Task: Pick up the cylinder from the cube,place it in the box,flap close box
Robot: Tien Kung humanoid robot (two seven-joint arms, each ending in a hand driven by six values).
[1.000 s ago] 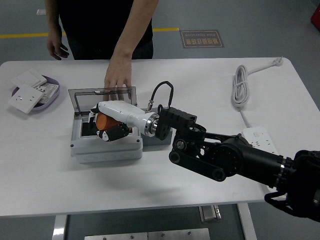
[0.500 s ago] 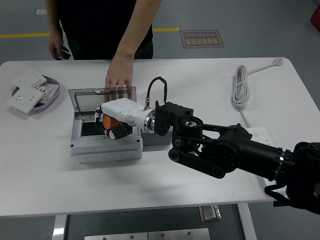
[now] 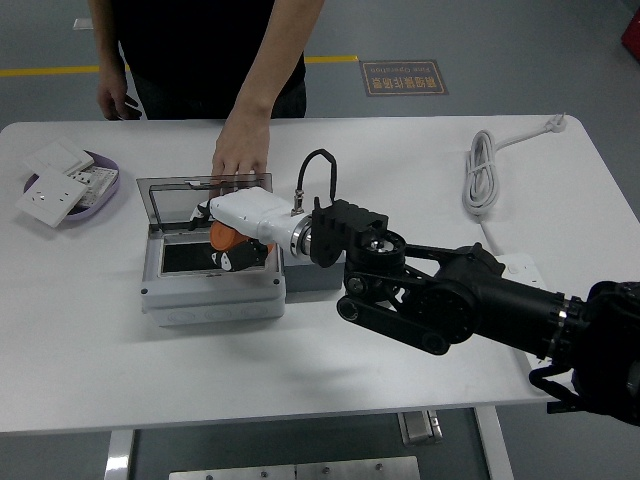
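My right hand [image 3: 232,240], white with black fingertips, hovers over the open grey box [image 3: 212,290] and is shut on the orange cylinder [image 3: 222,237]. The cylinder hangs above the box's dark inside, partly hidden by my fingers. The box's clear lid [image 3: 190,194] stands open at the back, and a person's hand [image 3: 238,152] rests on its far edge. A grey cube [image 3: 312,275] sits right of the box, mostly covered by my black right arm [image 3: 450,300]. My left hand is out of view.
A purple dish [image 3: 100,190] with white switch plates [image 3: 55,195] sits at the far left. A coiled white cable [image 3: 485,170] and a power strip [image 3: 522,265] lie on the right. A person stands at the far side.
My right hand has drawn slightly back and right over the box with the cylinder in it. The person's hand stays on the lid.
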